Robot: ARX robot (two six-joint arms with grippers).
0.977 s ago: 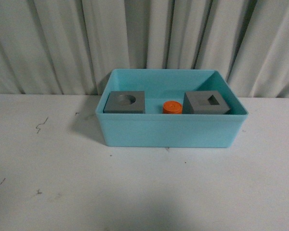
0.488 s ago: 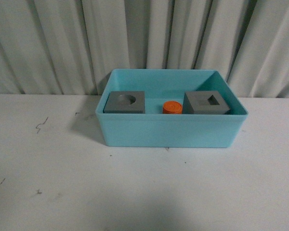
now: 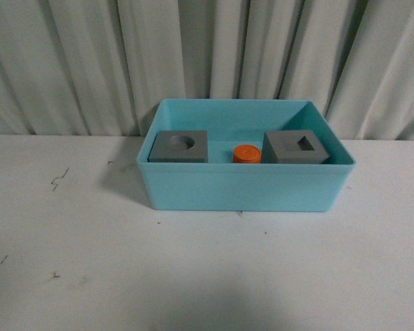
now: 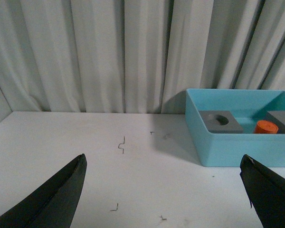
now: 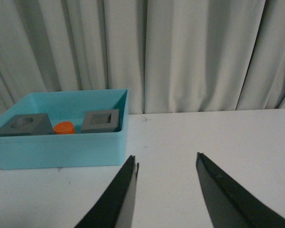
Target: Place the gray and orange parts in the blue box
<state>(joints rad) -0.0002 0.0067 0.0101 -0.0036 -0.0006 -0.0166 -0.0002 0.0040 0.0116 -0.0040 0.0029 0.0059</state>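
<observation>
We see a white tabletop (image 3: 193, 276) backed by a pale pleated curtain (image 3: 90, 62) along its far edge. The blue box (image 3: 241, 189) sits on the tabletop near that far edge, roughly mid-width, long side facing us. All three parts are inside it: gray cube with the round recess (image 3: 179, 147) at the box's left end, gray cube with the square recess (image 3: 297, 148) toward the right end and turned slightly, orange cylinder (image 3: 247, 154) upright between them, closer to the square-recess cube but we can't tell whether it touches. From the front view the near wall of the box hides the lower part of each piece. We don't see either arm in the front view. In the left wrist view the left gripper (image 4: 164, 190) is spread wide, nothing between its dark fingers (image 4: 57, 197), and it sits over bare tabletop well to the left of the box. In the right wrist view the right gripper (image 5: 166, 190) is parted to a moderate gap, empty too, over bare tabletop to the right of the box. A few small dark scuff marks (image 3: 58, 181) show on the tabletop left of the box.
</observation>
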